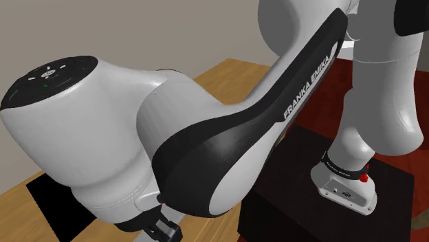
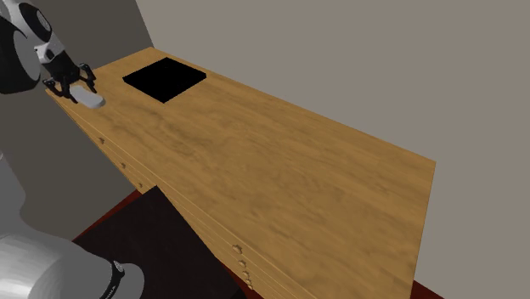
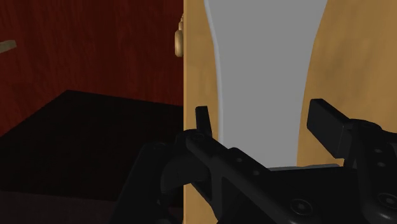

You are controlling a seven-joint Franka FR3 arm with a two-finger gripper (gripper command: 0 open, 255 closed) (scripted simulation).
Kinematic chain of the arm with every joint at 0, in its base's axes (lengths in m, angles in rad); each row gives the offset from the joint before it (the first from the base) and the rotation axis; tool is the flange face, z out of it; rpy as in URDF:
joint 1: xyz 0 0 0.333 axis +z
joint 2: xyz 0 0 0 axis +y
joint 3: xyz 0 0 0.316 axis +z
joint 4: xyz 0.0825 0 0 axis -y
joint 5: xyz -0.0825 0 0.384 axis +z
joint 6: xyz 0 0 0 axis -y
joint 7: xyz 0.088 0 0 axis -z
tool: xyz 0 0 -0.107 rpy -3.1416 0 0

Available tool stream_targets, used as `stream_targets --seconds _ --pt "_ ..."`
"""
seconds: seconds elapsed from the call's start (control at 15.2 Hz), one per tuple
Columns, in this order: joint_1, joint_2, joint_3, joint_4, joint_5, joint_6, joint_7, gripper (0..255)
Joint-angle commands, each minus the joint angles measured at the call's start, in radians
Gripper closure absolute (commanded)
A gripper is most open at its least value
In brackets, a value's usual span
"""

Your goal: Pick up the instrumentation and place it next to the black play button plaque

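Note:
The instrumentation (image 2: pixel 89 99) is a pale grey elongated piece lying on the wooden table (image 2: pixel 297 170), close to its front edge at the second exterior view's far left. My gripper (image 2: pixel 72 85) hangs just above it. In the wrist view the grey piece (image 3: pixel 264 89) runs between my two black fingers, and the gripper (image 3: pixel 264 124) is open, with a small gap on each side. The black play button plaque (image 2: pixel 164 80) lies flat on the table a short way beyond the gripper, near the wall. The plaque's corner (image 1: pixel 51 198) shows under my arm in the shoulder view.
The table is a long wooden chest with drawer knobs (image 2: pixel 242 263) along its front. My dark stand (image 2: pixel 144 246) sits on a dark red floor beside it. Grey walls (image 2: pixel 340 51) close the table's back and far-left end. The white arm (image 1: pixel 206 137) blocks most of the shoulder view.

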Motion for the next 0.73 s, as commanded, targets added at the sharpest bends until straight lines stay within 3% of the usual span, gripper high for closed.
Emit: stream_targets --seconds 0.0,0.66 --pt "0.004 0.011 -0.005 -0.014 -0.01 0.022 0.008 255" --pt "0.021 0.069 -0.033 -0.077 -0.061 0.129 0.041 255"
